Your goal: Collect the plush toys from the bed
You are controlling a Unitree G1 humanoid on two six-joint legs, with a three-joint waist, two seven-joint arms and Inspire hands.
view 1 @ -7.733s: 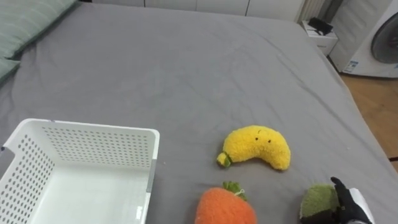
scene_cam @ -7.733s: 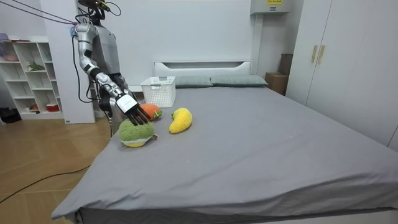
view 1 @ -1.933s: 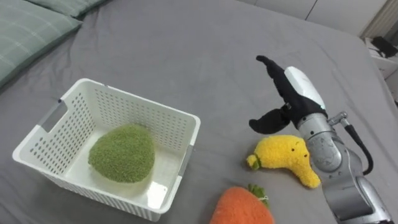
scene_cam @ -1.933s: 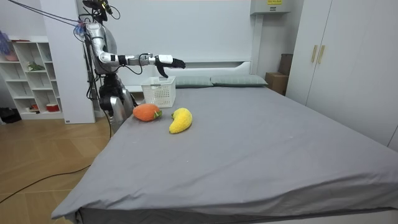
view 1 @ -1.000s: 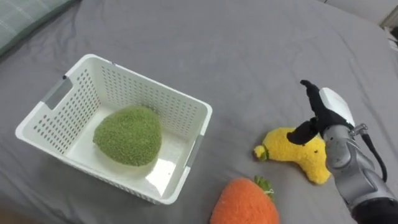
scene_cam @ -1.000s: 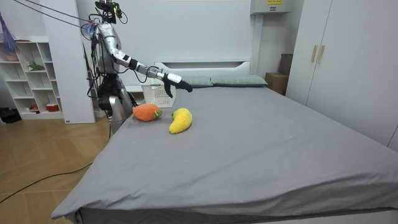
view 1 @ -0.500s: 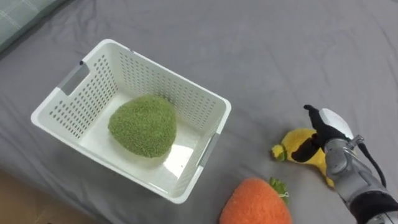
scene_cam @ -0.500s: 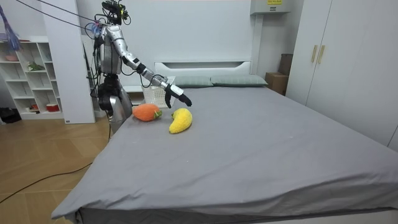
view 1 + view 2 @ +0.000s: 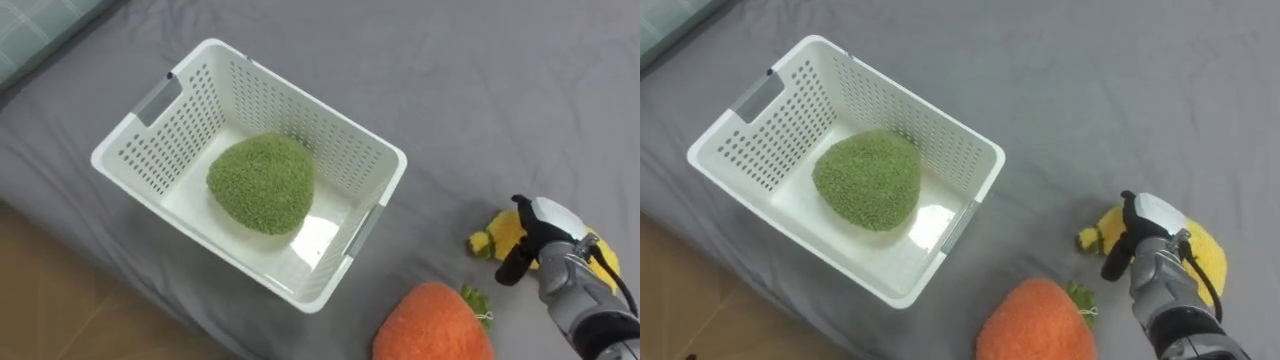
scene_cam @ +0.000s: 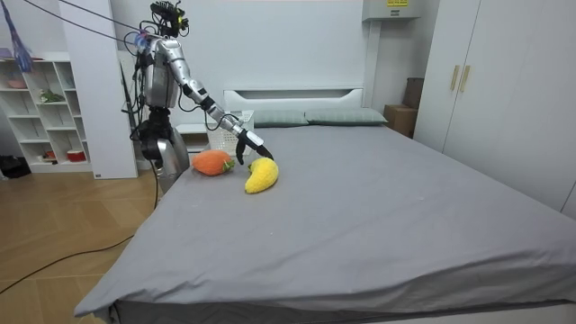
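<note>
right hand (image 9: 550,225) is resting on soft, light banana plush (image 9: 500,235), 4 o'clock of white basket (image 9: 200,235); fingers open; best squeezing its middle.

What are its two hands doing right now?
Left hand: cannot be told.
Right hand: on the yellow toy; open.

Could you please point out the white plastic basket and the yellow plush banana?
White perforated plastic basket (image 9: 320,130), left eye view, far side wall.
Yellow plush banana (image 9: 1208,249), right eye view, uncovered right end.
</note>
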